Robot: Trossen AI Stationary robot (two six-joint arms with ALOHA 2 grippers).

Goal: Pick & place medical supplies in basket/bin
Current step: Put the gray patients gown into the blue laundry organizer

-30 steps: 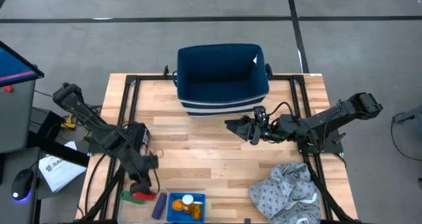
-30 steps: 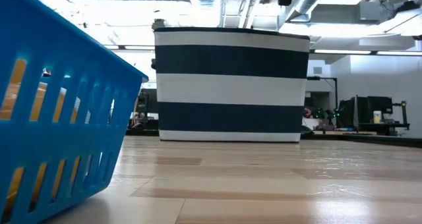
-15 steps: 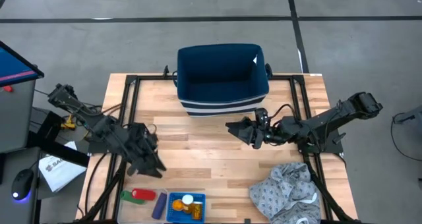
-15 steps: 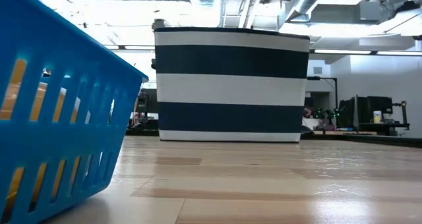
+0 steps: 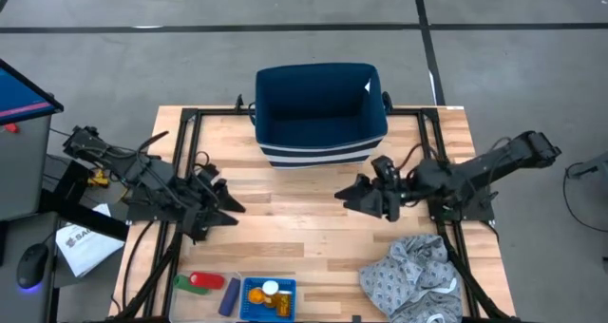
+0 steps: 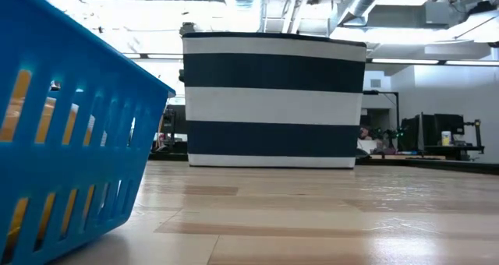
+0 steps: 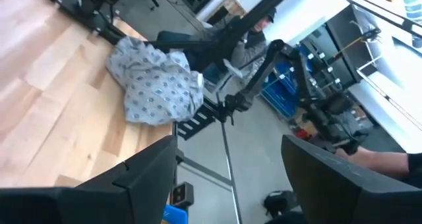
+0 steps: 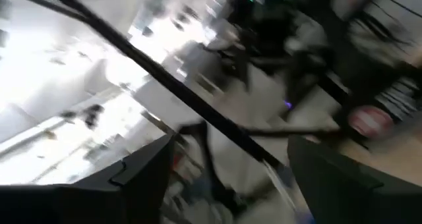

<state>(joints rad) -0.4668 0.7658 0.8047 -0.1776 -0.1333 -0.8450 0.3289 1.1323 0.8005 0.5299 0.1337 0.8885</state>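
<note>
Both arms up off the table, nothing held; supplies partly binned.
Left gripper [image 5: 228, 207] hovers mid-left over the wooden table [image 5: 304, 237], fingers spread, empty. Right gripper [image 5: 347, 196] hangs centre-right in front of the navy striped tub [image 5: 319, 114], fingers apart, empty. Blue basket [image 5: 249, 307] sits at the near table edge holding orange pill bottles [image 5: 257, 294], one with a white cap [image 5: 272, 288]. Just beside its left: a dark oblong piece [image 5: 229, 295], then a red cylinder [image 5: 205, 281] on a flat green piece [image 5: 182, 282]. Next step, my guess: left gripper stays up where it is, while right gripper goes down to the patterned cloth. Patterned cloth [image 5: 410, 271] lies near-right.
</note>
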